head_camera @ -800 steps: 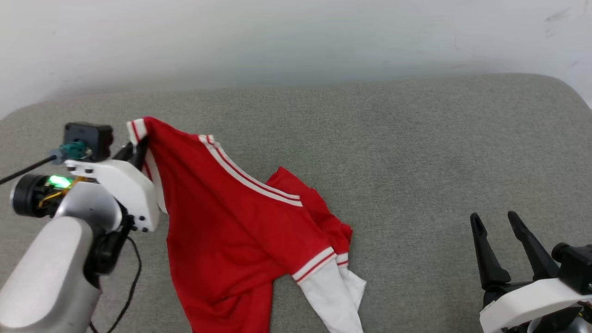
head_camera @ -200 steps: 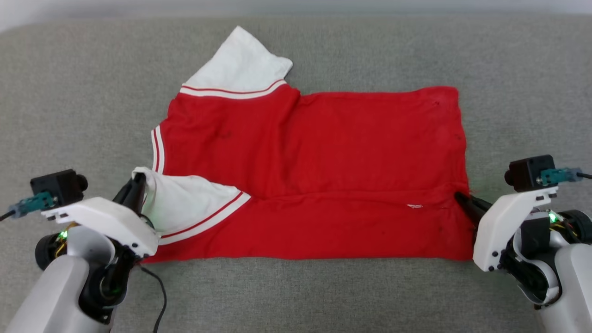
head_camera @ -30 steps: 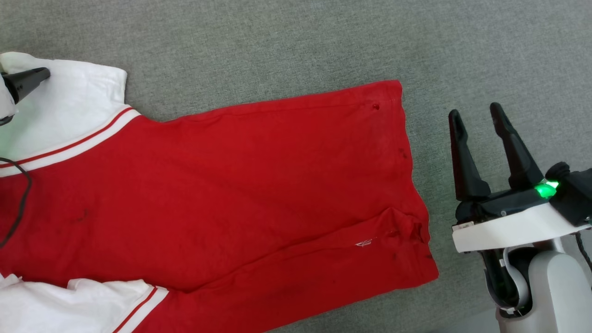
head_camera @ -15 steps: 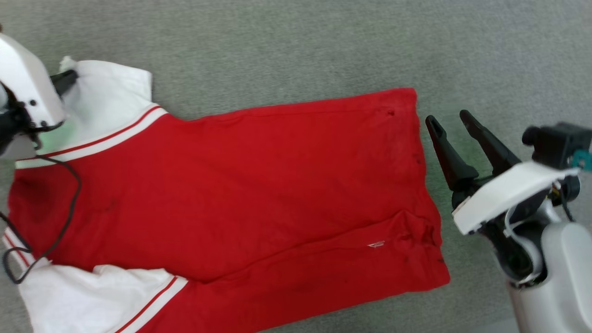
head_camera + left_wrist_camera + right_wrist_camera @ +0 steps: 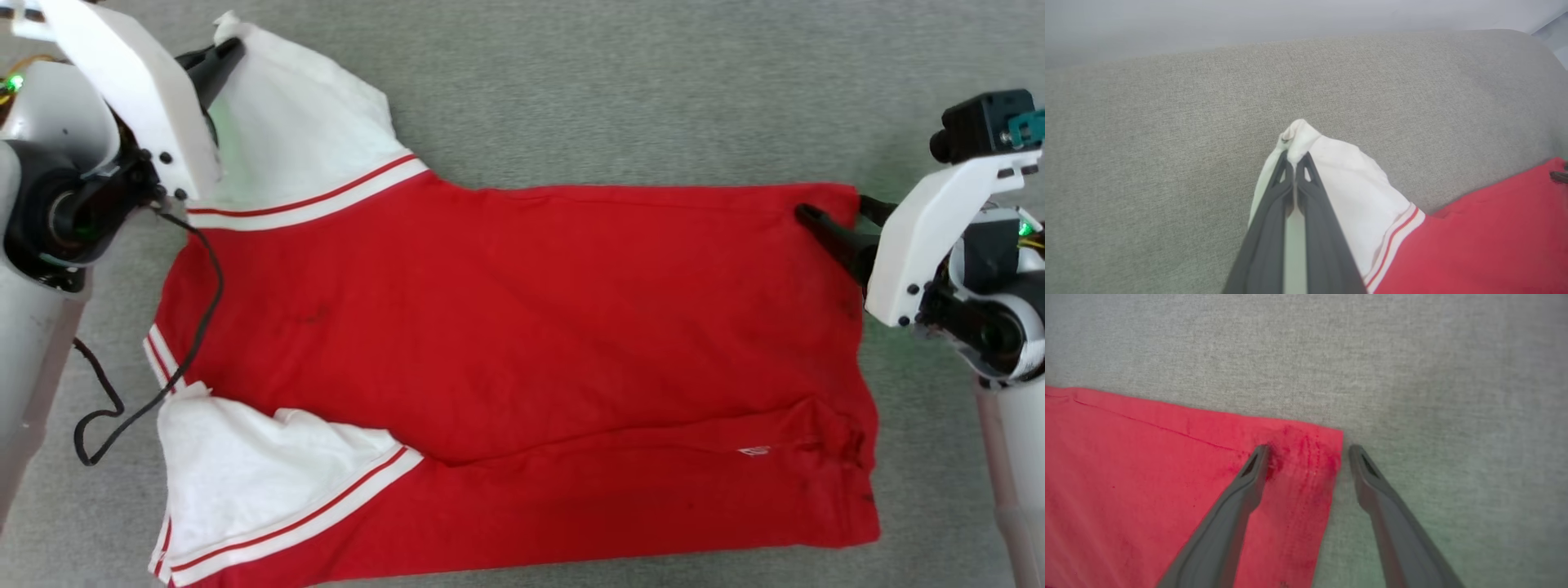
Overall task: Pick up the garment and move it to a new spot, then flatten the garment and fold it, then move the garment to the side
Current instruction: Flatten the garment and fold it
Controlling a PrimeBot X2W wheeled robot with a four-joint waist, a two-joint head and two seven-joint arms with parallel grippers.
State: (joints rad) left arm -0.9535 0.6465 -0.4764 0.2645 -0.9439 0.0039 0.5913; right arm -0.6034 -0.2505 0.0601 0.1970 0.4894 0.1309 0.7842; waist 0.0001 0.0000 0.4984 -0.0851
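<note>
Red shirt (image 5: pixel 522 327) spread flat, left gripper (image 5: pixel 1294 158) fingers clamped on a white sleeve (image 5: pixel 1343 183), right gripper (image 5: pixel 1306 451) fingers open astride the hem corner (image 5: pixel 1312 457) (flattening, seemingly; it should close next).

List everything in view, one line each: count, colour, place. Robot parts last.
garment: one, red with white sleeves and striped trim, spread out across the cushion.
cushion: one, grey woven, under the garment.
wall: one, pale, behind the cushion in the left wrist view.
cable: one, black, trailing from the left arm over the garment's collar end.
left gripper: one, dark fingers, shut on the far white sleeve's tip.
right gripper: one, dark fingers, open, straddling the far hem corner.
</note>
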